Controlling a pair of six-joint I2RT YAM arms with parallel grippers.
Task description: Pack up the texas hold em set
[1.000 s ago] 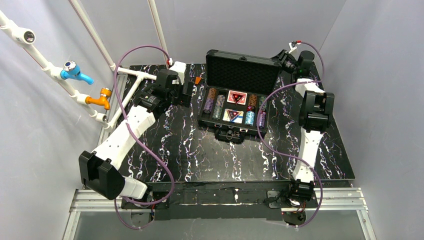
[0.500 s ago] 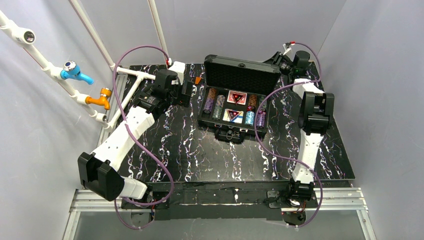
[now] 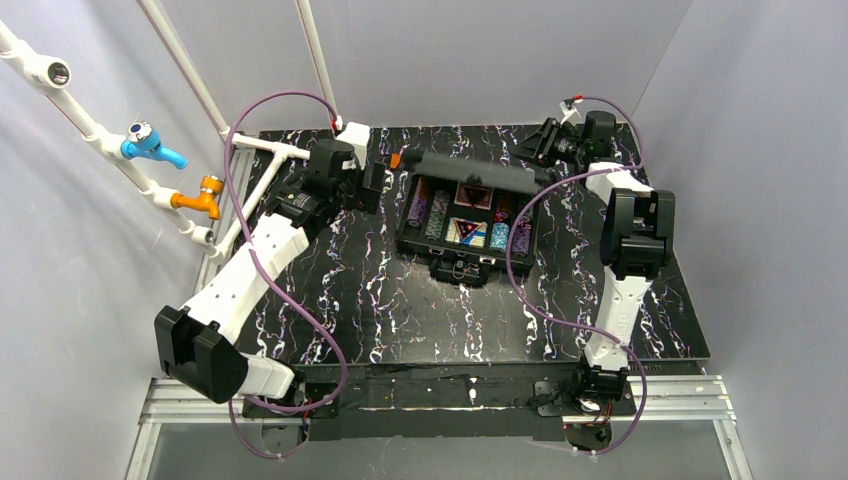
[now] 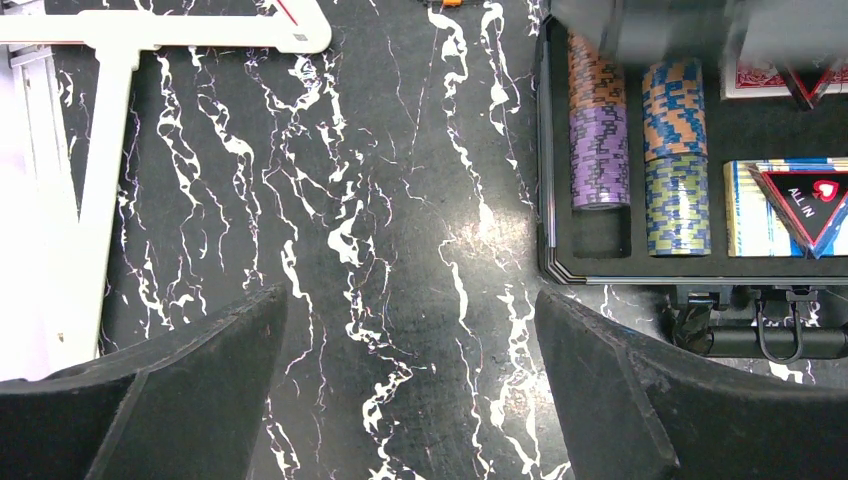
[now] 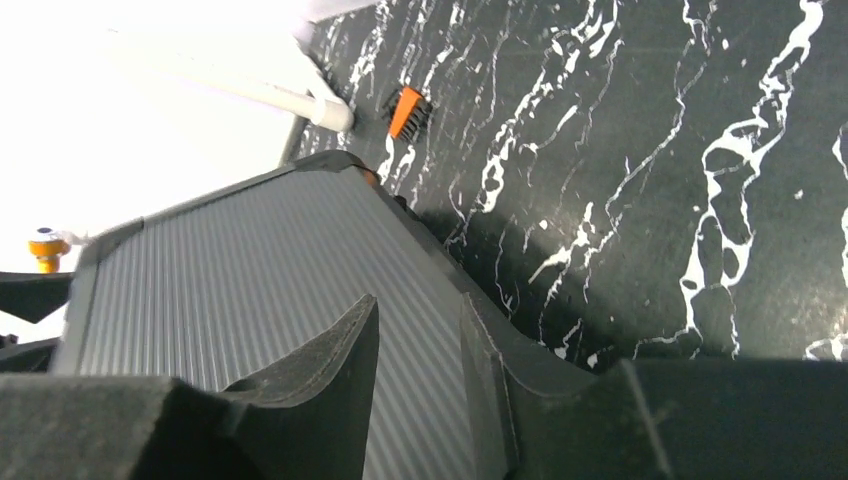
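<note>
**Lid leaning low over the open case**

Right fingers [image 5: 310,390] are only narrowly parted, a slim gap between them and nothing clamped inside. They sit against the ribbed outer face of the lid [image 5: 230,280], near its far right corner. Over on the other side, the left fingers [image 4: 190,400] are spread wide and released, hovering above bare marbled surface [image 4: 400,200] just beside the left wall of the black case [image 4: 545,200].

The lid is tipped well forward, overhanging the back half of the tray. Beneath it, the poker chip stacks [image 4: 600,140] lie in their slots, the red deck [image 4: 760,75] behind, the blue deck [image 4: 745,210] in front with a red triangle [image 4: 815,205] on top. The case sits mid-surface towards the far side. A small orange object [image 5: 405,110] lies on the surface beyond the lid's left corner.
</note>
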